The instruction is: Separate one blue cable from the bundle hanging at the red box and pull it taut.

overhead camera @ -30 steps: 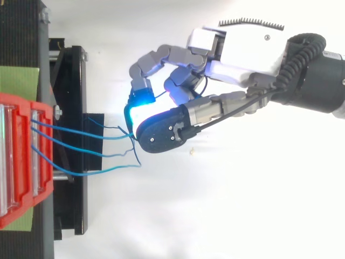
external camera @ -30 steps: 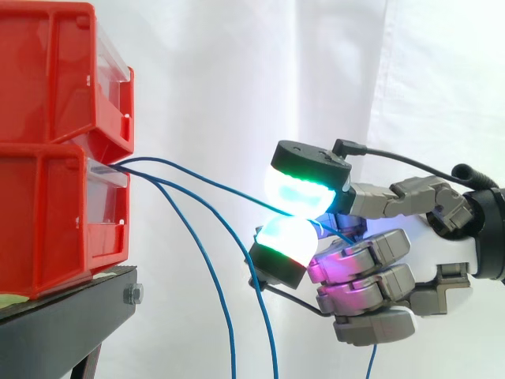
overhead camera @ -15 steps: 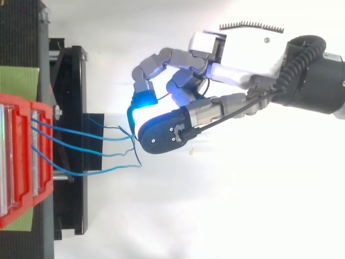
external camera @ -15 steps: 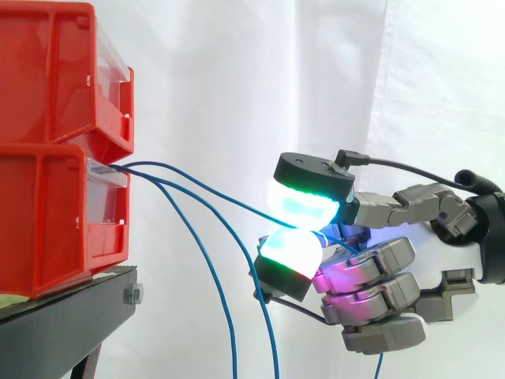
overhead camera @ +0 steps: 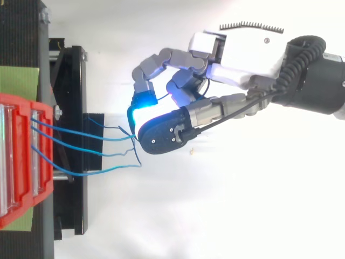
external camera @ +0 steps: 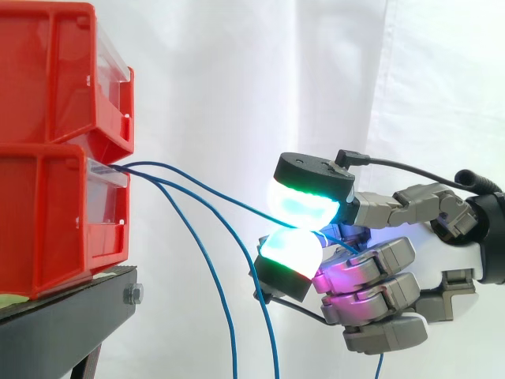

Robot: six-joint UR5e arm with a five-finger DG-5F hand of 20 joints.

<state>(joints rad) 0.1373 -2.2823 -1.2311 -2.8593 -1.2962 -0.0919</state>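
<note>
Hand (external camera: 371, 268) at 3 o'clock of stacked red plastic bins (external camera: 47, 213). Two green-glowing fingertips (external camera: 304, 201) pinch one thin blue cable (external camera: 237, 196); other fingers curled beneath. Cable runs nearly straight from lower bin front toward 4 o'clock. Two other blue cables (external camera: 230, 324) hang slack toward 6 o'clock.

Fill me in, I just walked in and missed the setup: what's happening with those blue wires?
A robot hand pinches one blue cable between two glowing pads, out to the right of the stacked red bins in the side view. That cable runs in a nearly straight line from the lower bin to the pinch. Two other blue cables hang loose from the same bin.
</note>
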